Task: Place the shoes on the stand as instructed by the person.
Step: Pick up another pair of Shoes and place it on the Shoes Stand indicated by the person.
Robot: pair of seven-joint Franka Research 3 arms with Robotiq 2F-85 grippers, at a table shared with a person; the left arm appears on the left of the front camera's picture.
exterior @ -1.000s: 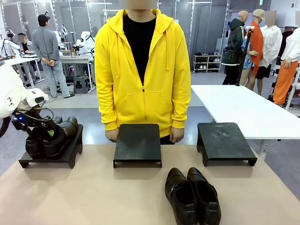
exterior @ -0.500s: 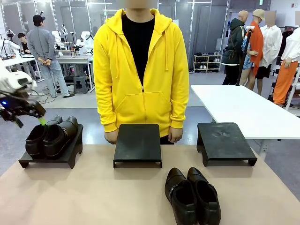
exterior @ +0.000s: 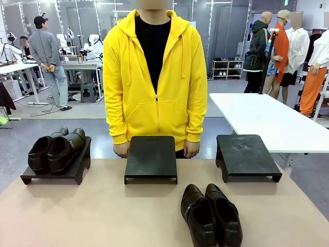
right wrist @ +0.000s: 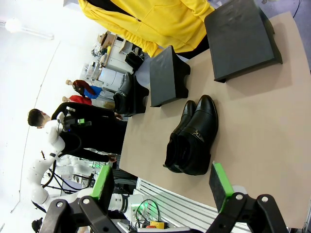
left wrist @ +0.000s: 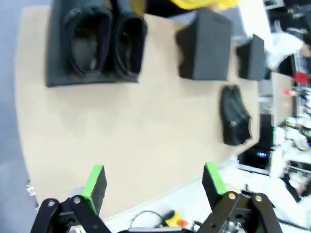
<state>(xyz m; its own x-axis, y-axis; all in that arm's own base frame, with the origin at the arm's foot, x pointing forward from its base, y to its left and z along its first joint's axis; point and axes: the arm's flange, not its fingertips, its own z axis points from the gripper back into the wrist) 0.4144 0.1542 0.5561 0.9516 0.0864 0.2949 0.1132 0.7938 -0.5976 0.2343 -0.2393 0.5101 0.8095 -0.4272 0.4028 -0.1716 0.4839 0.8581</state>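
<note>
Looking from the front, I see the brown pair (exterior: pixel 56 149) on the left stand (exterior: pixel 77 172) and the black pair (exterior: pixel 211 213) on the tabletop (exterior: pixel 92 216), far from the person (exterior: pixel 154 77). Left wrist view: left fingers (left wrist: pixel 95 182) spread wide, empty. Right wrist view: right fingers (right wrist: pixel 103 184) spread wide, empty.

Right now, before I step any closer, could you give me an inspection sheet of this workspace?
Surface: beige table, no spills seen.
Job's things: pair of dark shoes on the left stand; middle stand and right stand empty; second pair on the table, near side; person behind the middle stand.
Clutter: nothing seen.
Fingers: left fingers open, nothing between them; right fingers the same.
Cables: a cable on the floor, far left.
Surroundings: white table at right; people farther back.
</note>
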